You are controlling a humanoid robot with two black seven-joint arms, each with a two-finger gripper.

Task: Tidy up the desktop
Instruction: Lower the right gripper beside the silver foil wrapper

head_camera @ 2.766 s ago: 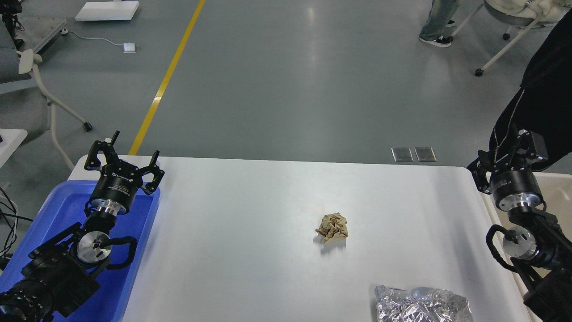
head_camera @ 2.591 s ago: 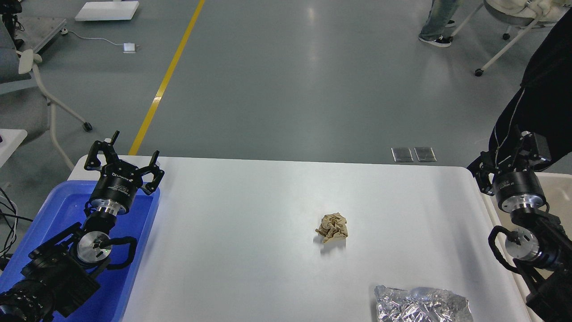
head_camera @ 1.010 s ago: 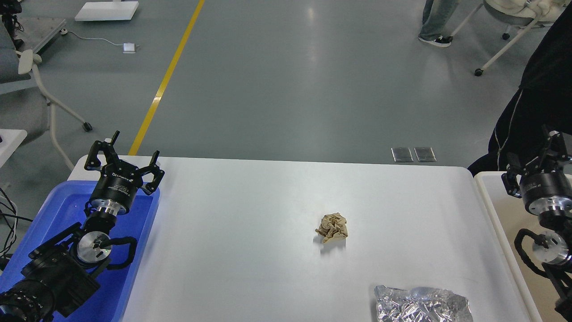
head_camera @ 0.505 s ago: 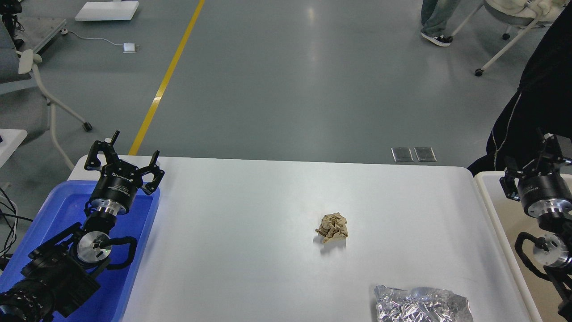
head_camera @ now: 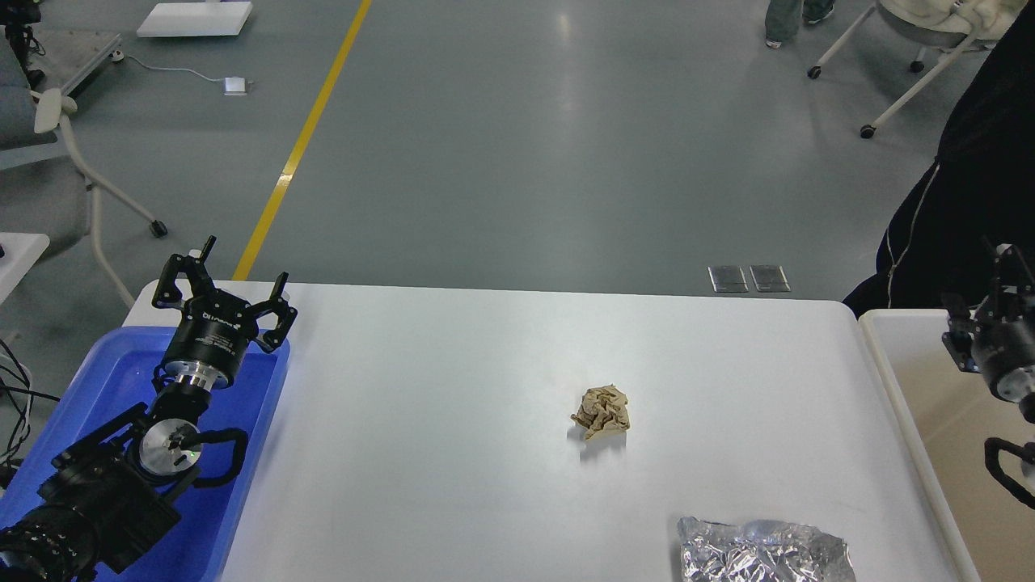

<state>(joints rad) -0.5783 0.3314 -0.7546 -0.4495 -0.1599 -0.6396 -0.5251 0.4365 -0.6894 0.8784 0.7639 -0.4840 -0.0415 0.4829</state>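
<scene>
Although the head view takes in most of the desktop (head_camera: 453, 420), its near edge is cut off by the frame, and so is the lower part of the foil (head_camera: 764, 551) lying at five o'clock on it. A crumpled brown paper ball (head_camera: 601, 411) sits alone just right of centre, apart from the foil. At nine o'clock the left gripper (head_camera: 224, 288) hangs over the far corner of the blue tray (head_camera: 121, 372), its fingers spread wide and holding nothing. At three o'clock the right gripper (head_camera: 1005, 275) stands above the beige bin (head_camera: 897, 339), half cropped by the frame edge and dark against a person's black clothing; whether its fingers are apart cannot be told.
</scene>
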